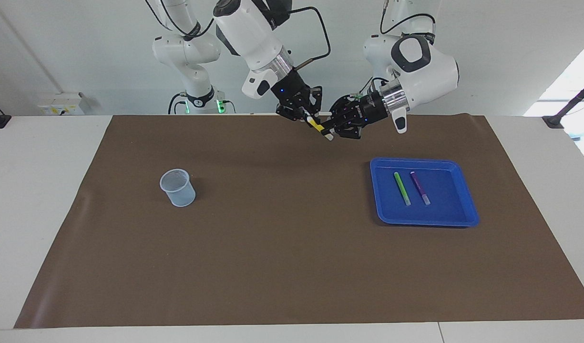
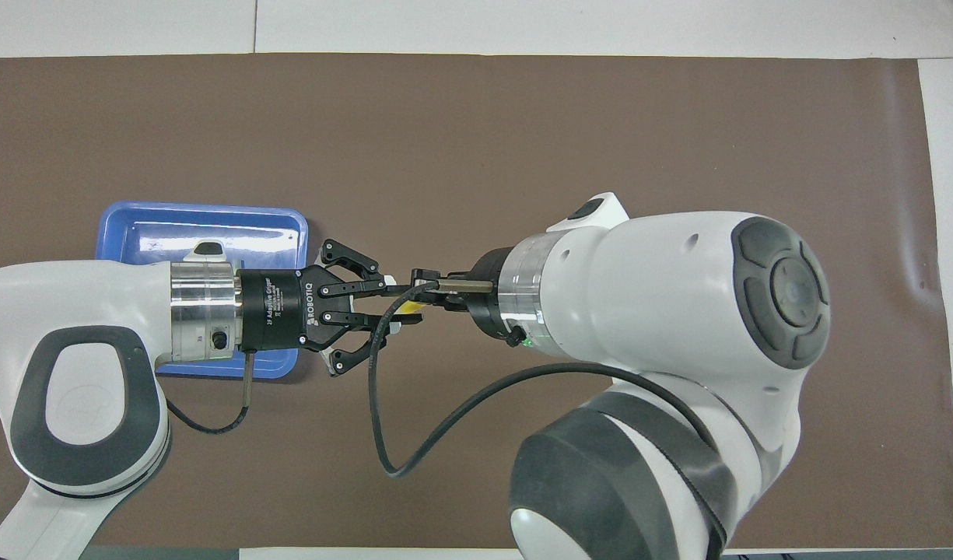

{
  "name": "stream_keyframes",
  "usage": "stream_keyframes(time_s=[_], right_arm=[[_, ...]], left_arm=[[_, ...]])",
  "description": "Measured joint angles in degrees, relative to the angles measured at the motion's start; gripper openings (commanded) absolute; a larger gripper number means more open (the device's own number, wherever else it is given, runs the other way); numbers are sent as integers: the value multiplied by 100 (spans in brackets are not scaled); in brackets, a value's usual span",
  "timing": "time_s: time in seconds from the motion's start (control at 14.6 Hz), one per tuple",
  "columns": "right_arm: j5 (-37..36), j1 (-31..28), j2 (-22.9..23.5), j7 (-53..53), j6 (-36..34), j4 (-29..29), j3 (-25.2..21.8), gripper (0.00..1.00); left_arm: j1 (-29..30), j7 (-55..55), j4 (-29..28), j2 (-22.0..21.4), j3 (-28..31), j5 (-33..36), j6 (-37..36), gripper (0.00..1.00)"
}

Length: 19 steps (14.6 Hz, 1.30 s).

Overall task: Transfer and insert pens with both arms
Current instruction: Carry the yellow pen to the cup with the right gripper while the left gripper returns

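A yellow pen (image 1: pixel 315 124) hangs tilted in the air between the two grippers, high over the middle of the brown mat. My right gripper (image 1: pixel 307 119) is shut on its upper part. My left gripper (image 1: pixel 331 127) sits at the pen's lower, pale-capped end, coming in from the tray's side. In the overhead view only a bit of the yellow pen (image 2: pixel 411 308) shows between the left gripper (image 2: pixel 390 305) and the right gripper (image 2: pixel 425 289). A green pen (image 1: pixel 402 188) and a purple pen (image 1: pixel 420 187) lie side by side in the blue tray (image 1: pixel 423 162).
A pale see-through cup (image 1: pixel 177 187) stands upright on the mat (image 1: pixel 282 247) toward the right arm's end of the table. In the overhead view the left arm covers part of the blue tray (image 2: pixel 211 225), and the right arm hides the cup.
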Motion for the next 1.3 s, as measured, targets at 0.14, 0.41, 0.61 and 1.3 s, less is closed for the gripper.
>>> stream_keyframes(time_s=[0.14, 0.41, 0.61, 1.3], right_arm=[[-211, -11, -97, -35, -166, -38, -169, 0], [-704, -34, -399, -717, -672, -332, -847, 0], [-1434, -46, -627, -1099, -706, -804, -1286, 0], [-2156, -103, -1014, -3883, -194, -1972, -3250, 0]], left_arm=[[-87, -1, -44, -88, -2, 0, 11, 100], [-90, 77, -91, -154, 40, 523, 42, 100], [-60, 895, -102, -154, 47, 1455, 34, 100], [1434, 5953, -298, 276, 112, 4917, -452, 100]])
